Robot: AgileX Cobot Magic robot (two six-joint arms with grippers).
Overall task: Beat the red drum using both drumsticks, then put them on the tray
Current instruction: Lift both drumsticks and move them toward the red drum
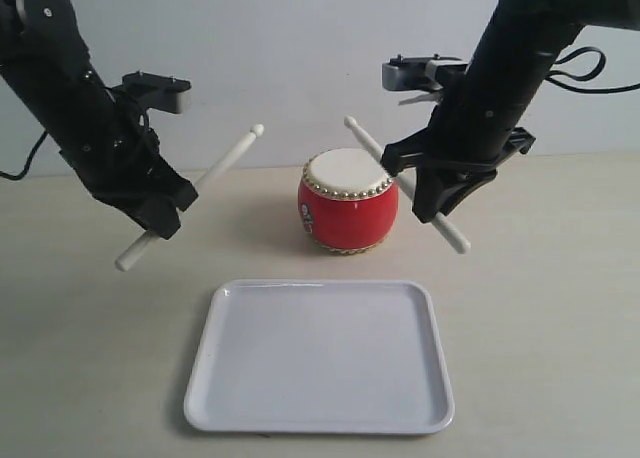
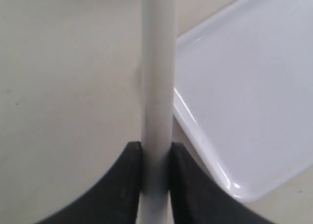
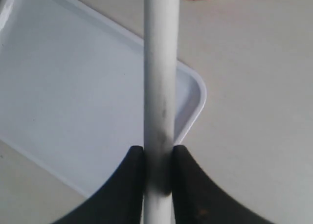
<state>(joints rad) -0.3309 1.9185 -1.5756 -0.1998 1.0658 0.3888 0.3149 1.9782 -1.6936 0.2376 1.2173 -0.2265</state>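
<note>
Aloft, the left gripper (image 1: 162, 216) clenches one slim cream-white drumstick (image 1: 230, 156), the right gripper (image 1: 437, 200) the other drumstick (image 1: 453, 237), flanking the barrel-shaped, gold-studded red drum (image 1: 347, 206); the glossy, round-cornered white tray (image 1: 318, 423) in front holds neither stick

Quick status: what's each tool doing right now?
Left tool: closed, holding the left drumstick.
Right tool: closed, holding the right drumstick.

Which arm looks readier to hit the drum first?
Probably the right. The right stick slants close past the drum, its tip near the skin's edge; the left stick stops clearly short of it. The right gripper and left gripper are each shut on a stick.
</note>
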